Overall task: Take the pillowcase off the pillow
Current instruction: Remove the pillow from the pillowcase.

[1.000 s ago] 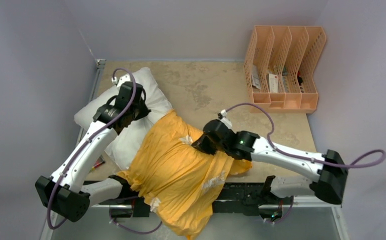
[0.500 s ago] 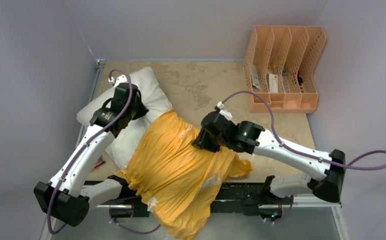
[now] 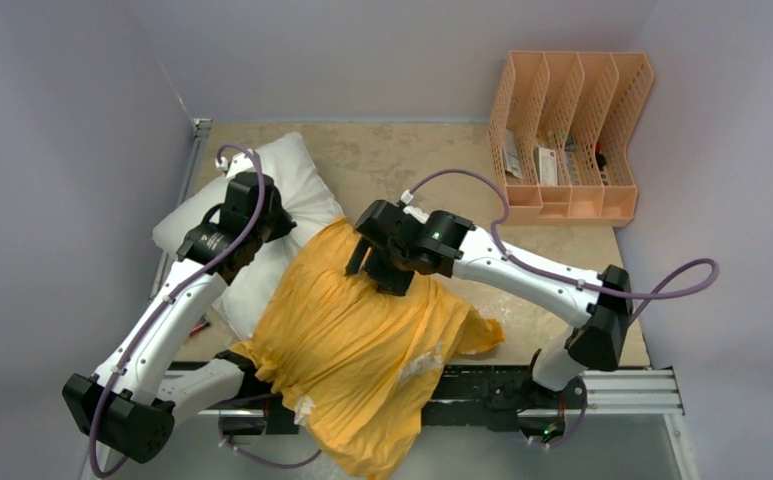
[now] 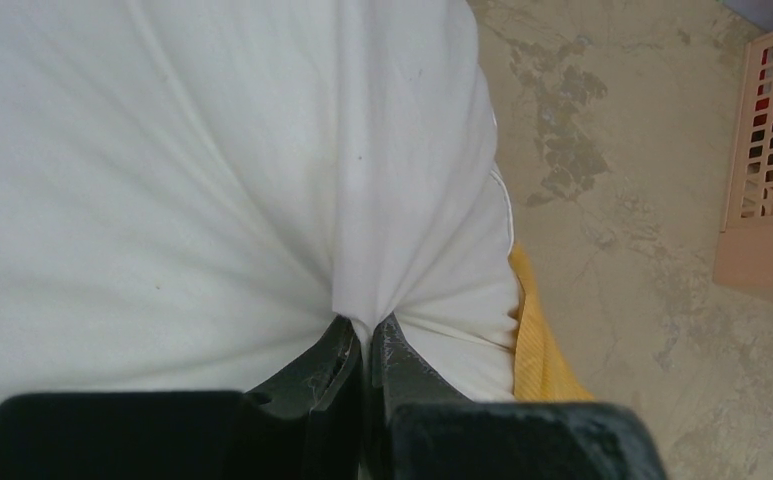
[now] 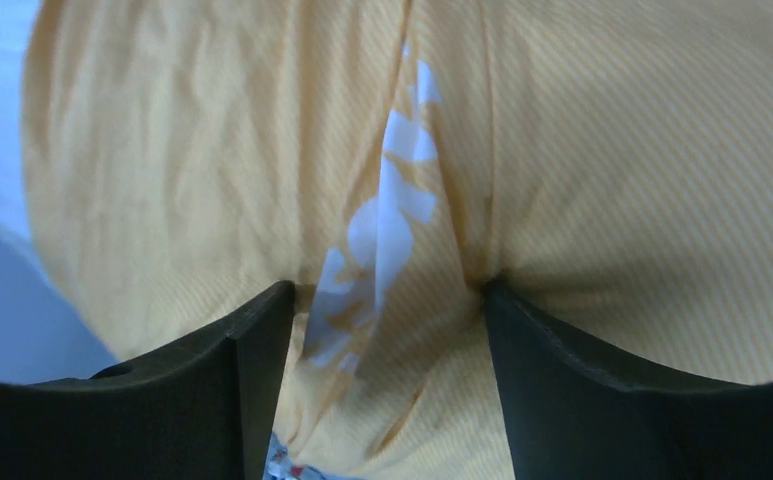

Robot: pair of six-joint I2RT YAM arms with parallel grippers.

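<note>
Top external view: the pillow [image 3: 287, 180] lies slantwise on the left part of the table [image 3: 412, 160], its bare white far end at the far left. Its near part is covered by the pillowcase [image 3: 362, 340]. That orange-yellow cover runs from about the middle of the table to the near edge, where its loose end hangs over between the 2 arm bases. Part of the cloth spreads flat on the table to the right.

The left gripper [image 4: 367, 335] is over the bare end of the pillow, just beyond the far rim of the pillowcase. In the left wrist view its 2 fingers are pressed together on a pinch of the white fabric, and creases fan out from that point. A strip of the yellow cover shows to the right of the pinch.

The right gripper [image 5: 387, 300] is at the far end of the pillowcase, near the middle of the table. In the right wrist view its jaws stand wide apart, with both tips against the cloth. A raised fold bearing a white leaf-like print lies between them, not clamped.

A peach desk organiser [image 3: 567, 135] stands at the far right corner, well apart from both arms
</note>
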